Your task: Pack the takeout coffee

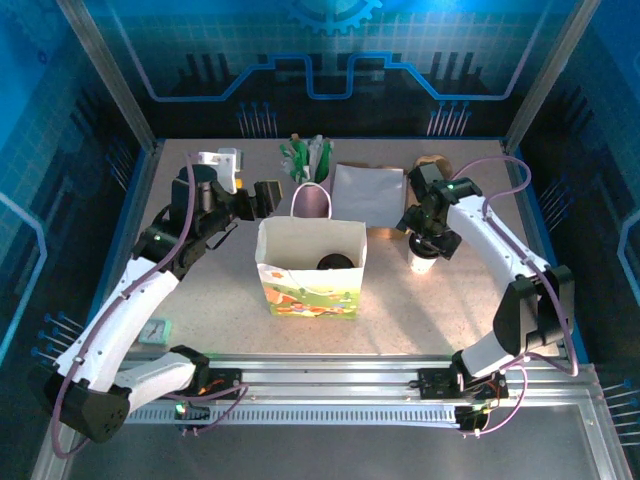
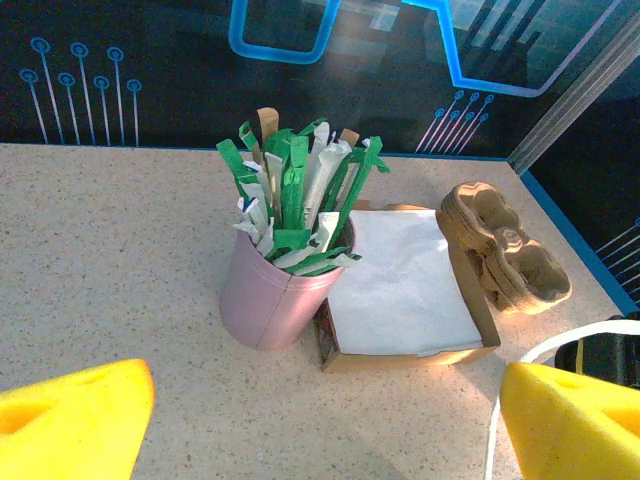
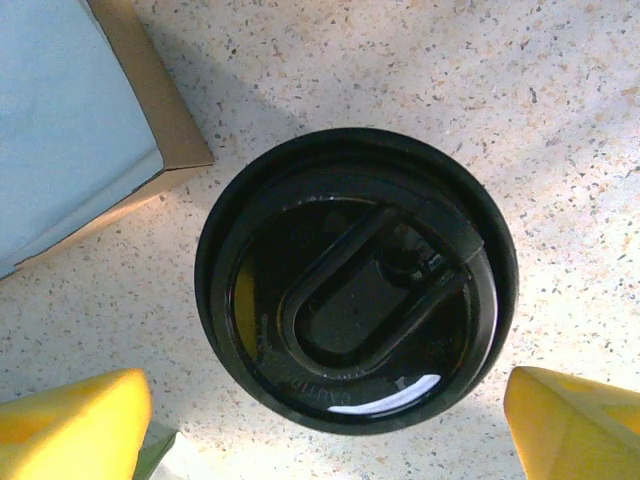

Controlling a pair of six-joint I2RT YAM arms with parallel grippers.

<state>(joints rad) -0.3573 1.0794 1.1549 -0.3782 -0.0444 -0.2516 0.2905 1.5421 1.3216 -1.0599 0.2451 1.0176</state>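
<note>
The takeout coffee (image 3: 355, 280) is a white paper cup (image 1: 422, 263) with a round black lid, standing on the table right of the bag. My right gripper (image 3: 320, 430) hangs directly over it and is open. Its yellow fingertips (image 3: 575, 420) stand wide on either side of the lid and touch nothing. In the top view the right gripper (image 1: 427, 240) hides part of the cup. My left gripper (image 1: 265, 197) is open and empty, high over the table left of the pink cup, and the left wrist view shows bare table between its fingertips (image 2: 70, 415).
The tall white paper bag (image 1: 310, 268) stands open mid-table with a dark round thing (image 1: 337, 262) inside. Behind it are a pink cup of green-and-white sticks (image 2: 275, 295), a brown box of white napkins (image 2: 405, 285) and a cardboard cup carrier (image 2: 505, 245). A small green packet (image 1: 155, 330) lies front left.
</note>
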